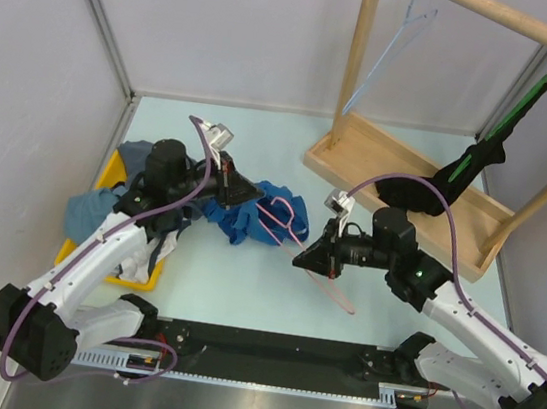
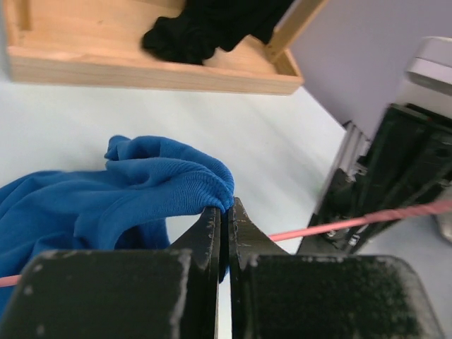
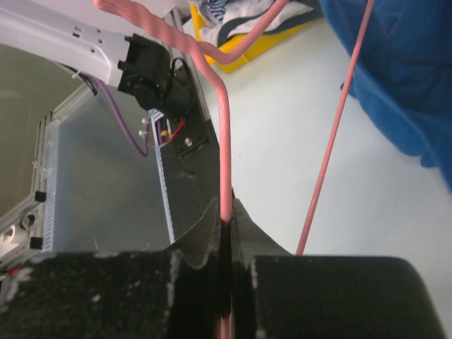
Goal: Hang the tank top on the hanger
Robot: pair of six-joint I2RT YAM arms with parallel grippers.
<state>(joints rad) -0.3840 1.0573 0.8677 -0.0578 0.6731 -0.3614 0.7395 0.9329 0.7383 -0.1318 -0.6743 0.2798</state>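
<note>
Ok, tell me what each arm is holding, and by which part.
The left fingers pinch a bunched fold of the tank top. The right fingers clamp the hanger on its wire just below the twisted neck.

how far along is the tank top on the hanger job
Done: the left gripper is shut on a fold of the tank top, the right gripper on the pink hanger. In hand: the hanger's far end meets the fabric. Left: the top hangs bunched from the left gripper, not draped over the hanger.

readable text: none | labels, brands: none | numbers, signs: none | views: top external, left wrist, right wrist
</note>
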